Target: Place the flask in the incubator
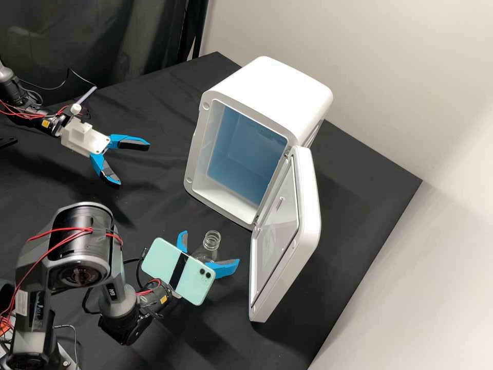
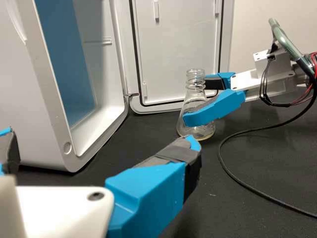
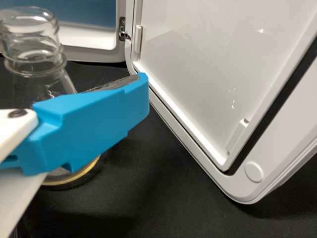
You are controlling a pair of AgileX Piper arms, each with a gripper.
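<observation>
no legible text or labels anywhere

My left gripper [image 2: 99, 148]: jaws wide apart, one blue finger [image 2: 148, 188] with a dark pad in front.
Incubator [image 2: 64, 74]: white, blue inside, door [image 2: 178, 49] swung open.
Flask [image 2: 194, 82]: clear, upright on the black bench [image 2: 257, 208], just before the door.
Right gripper [image 2: 198, 101]: one blue finger on each side of the flask; contact unclear.
Cable [image 2: 247, 171]: black, curving across the bench.
</observation>
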